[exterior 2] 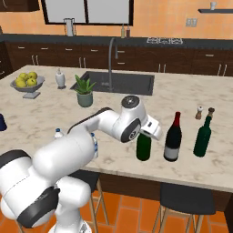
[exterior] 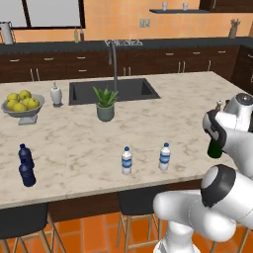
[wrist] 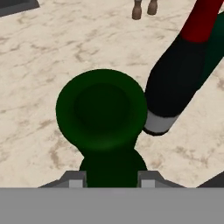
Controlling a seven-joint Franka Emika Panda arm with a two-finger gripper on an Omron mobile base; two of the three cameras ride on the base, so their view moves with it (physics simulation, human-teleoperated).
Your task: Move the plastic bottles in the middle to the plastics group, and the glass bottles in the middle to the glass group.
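My gripper is shut on the neck of the dark green glass bottle, which stands upright just left of the glass group: a near-black bottle with a red top and a green bottle. From the hand, the held bottle rises between the fingertips, with the near-black bottle close beside it. Two clear plastic bottles stand near the front edge. The two navy bottles of the plastics group stand at the far left.
A potted plant stands in front of the sink. A fruit bowl and a white jar sit at the back left. Two small shakers stand behind the wine bottles. Stools are tucked under the counter.
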